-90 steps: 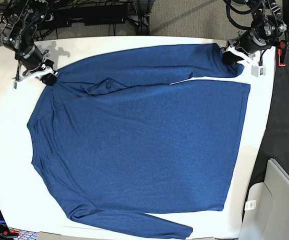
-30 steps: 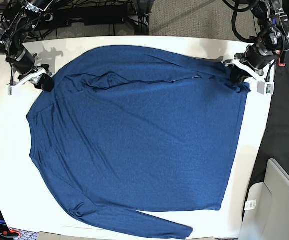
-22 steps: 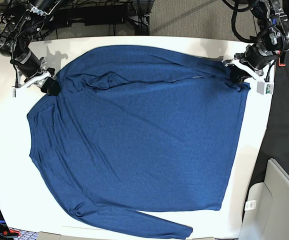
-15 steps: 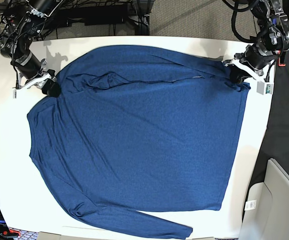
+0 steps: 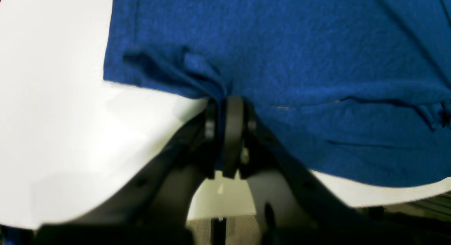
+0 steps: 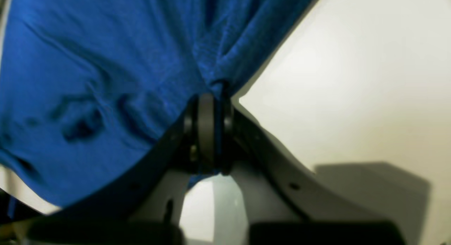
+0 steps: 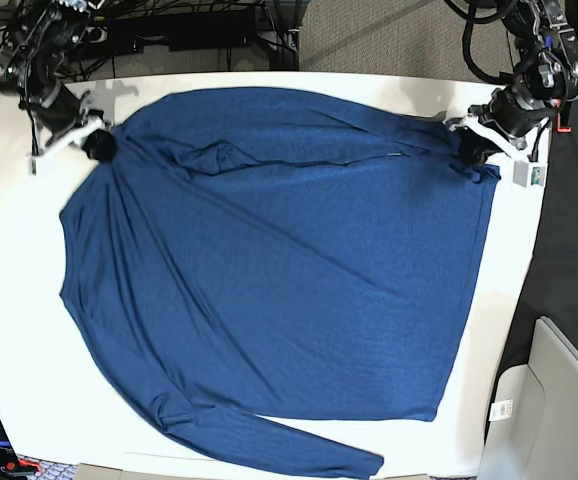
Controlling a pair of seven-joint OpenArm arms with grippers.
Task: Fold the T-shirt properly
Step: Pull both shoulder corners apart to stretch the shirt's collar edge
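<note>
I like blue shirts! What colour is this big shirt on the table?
Royal blue, plain with no print. The T-shirt shows best in the base view.

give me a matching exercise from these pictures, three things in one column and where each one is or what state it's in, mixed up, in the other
Things:
1. left gripper
2. right gripper
3. T-shirt

States, base view:
A. held up at one edge, covering most of the white table
B. jaws shut on fabric at the table's upper left
C. jaws shut on fabric at the table's upper right

Pairs: 1-C, 2-B, 3-A
</note>
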